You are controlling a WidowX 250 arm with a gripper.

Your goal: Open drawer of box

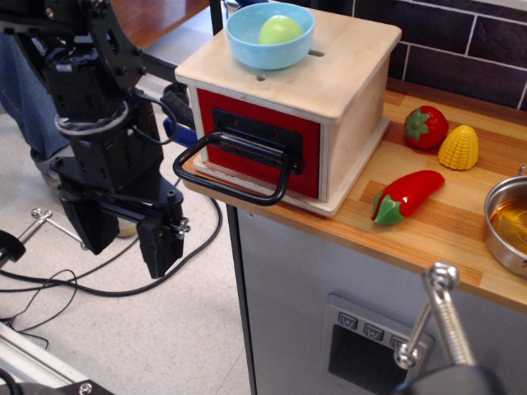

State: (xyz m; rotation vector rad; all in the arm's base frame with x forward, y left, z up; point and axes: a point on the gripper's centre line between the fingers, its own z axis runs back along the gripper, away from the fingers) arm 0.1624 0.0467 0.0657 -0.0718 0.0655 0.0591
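Observation:
The light plywood box (354, 82) stands at the left end of the wooden counter (461, 222). Its red-fronted drawer (259, 144) faces left and front, with a black plate and a large black loop handle (235, 169) sticking out past the counter edge. The drawer front sits flush with the box. My gripper (123, 239) hangs off the counter, left of and below the handle, fingers pointing down and apart with nothing between them. It does not touch the handle.
A blue bowl (247, 45) with a green ball (280, 31) sits on the box top. A toy strawberry (426, 127), corn (459, 148) and red pepper (408, 196) lie right of the box. A metal pot (509, 226) is at the right edge. Cables lie on the floor.

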